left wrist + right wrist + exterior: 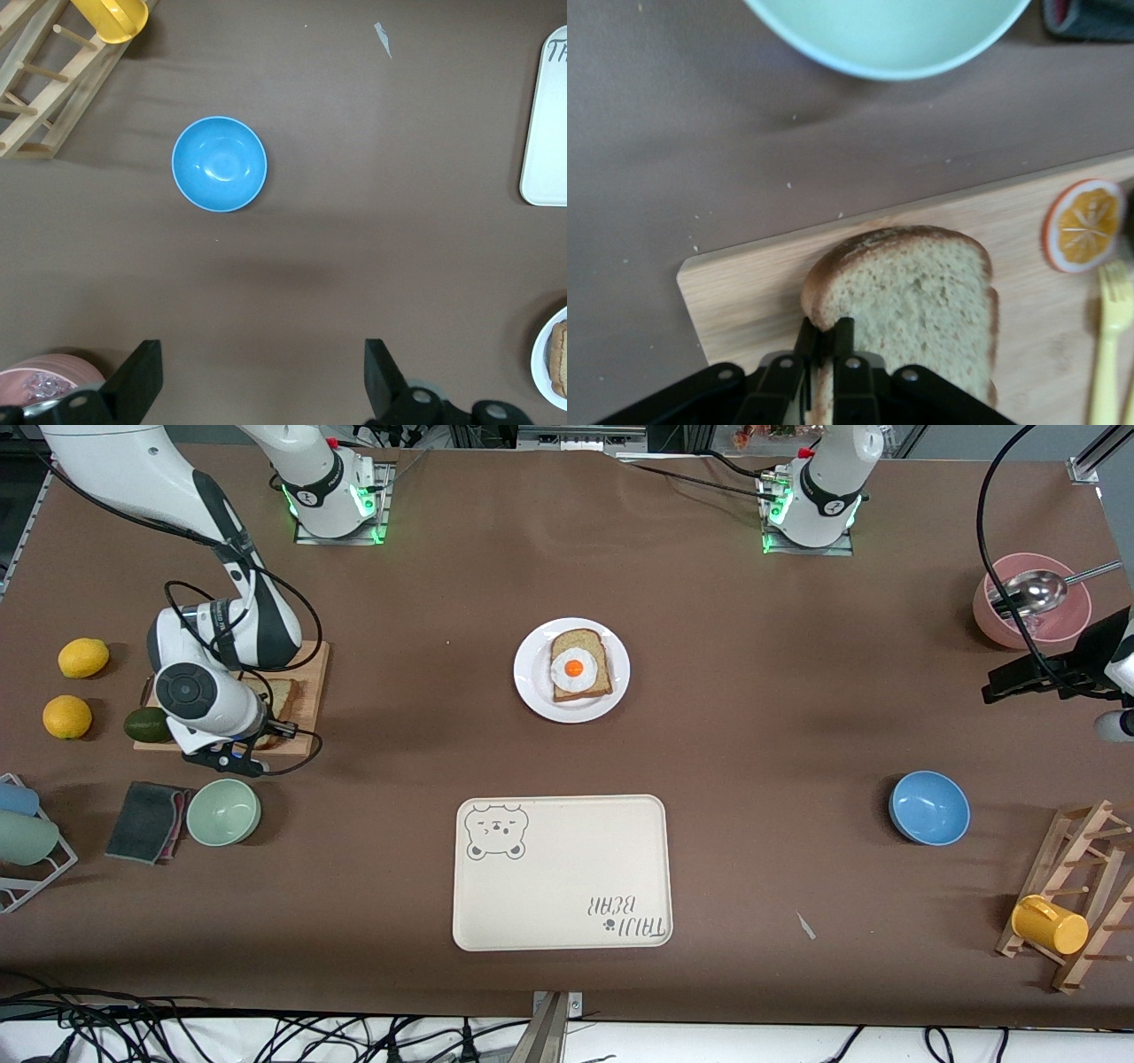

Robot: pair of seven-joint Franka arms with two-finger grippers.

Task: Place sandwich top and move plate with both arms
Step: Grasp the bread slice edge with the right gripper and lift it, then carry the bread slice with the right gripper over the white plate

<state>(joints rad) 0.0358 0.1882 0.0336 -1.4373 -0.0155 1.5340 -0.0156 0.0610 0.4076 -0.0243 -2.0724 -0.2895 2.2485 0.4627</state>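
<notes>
Two steps remain, both barely begun. Nearest the front camera the tray [562, 872] is bare; farther up, mid-table, the plate [571, 670] carries only the egg slice [580, 665]. On the cutting board [788, 283], at the right arm's end, the right gripper [825, 341] is clamped on the edge of the sandwich top [912, 301], not yet lifted. The left gripper [257, 381] waits, spread wide, over bare table near the blue bowl [219, 164]

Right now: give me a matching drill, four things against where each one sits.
Things:
1. sandwich top
2. egg-topped slice
3. right gripper
4. left gripper

Places or states:
A. open, above bare table near the blue bowl
B. on the white plate
C. on the wooden cutting board
D. shut on the plain slice's edge

Pairs: 1-C, 2-B, 3-D, 4-A
</notes>
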